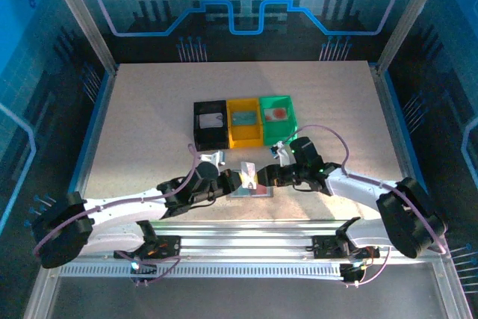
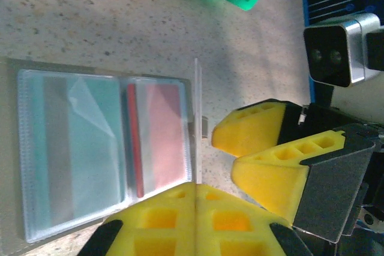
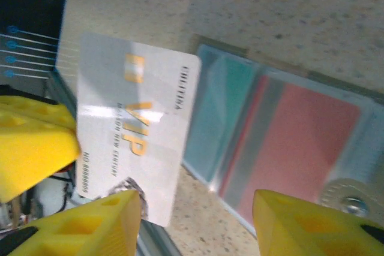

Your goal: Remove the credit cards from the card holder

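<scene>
The grey card holder (image 1: 256, 193) lies open on the table between both grippers, its clear pockets showing teal and pink cards (image 2: 102, 148) (image 3: 288, 142). My left gripper (image 2: 197, 189) is shut on a white credit card with gold "VIP" lettering (image 3: 132, 124), held upright on its edge (image 2: 197, 112) just above the holder's right side (image 1: 249, 175). My right gripper (image 3: 198, 217) stands open beside that card, its left finger close to the card's corner and its yellow fingers (image 2: 273, 169) apart from the card's edge.
Three small bins stand in a row behind the holder: black (image 1: 199, 126) with a whitish card, yellow (image 1: 245, 134) with a bluish card, green (image 1: 290, 116) with a card bearing a red round mark. Bare table lies to the left and right.
</scene>
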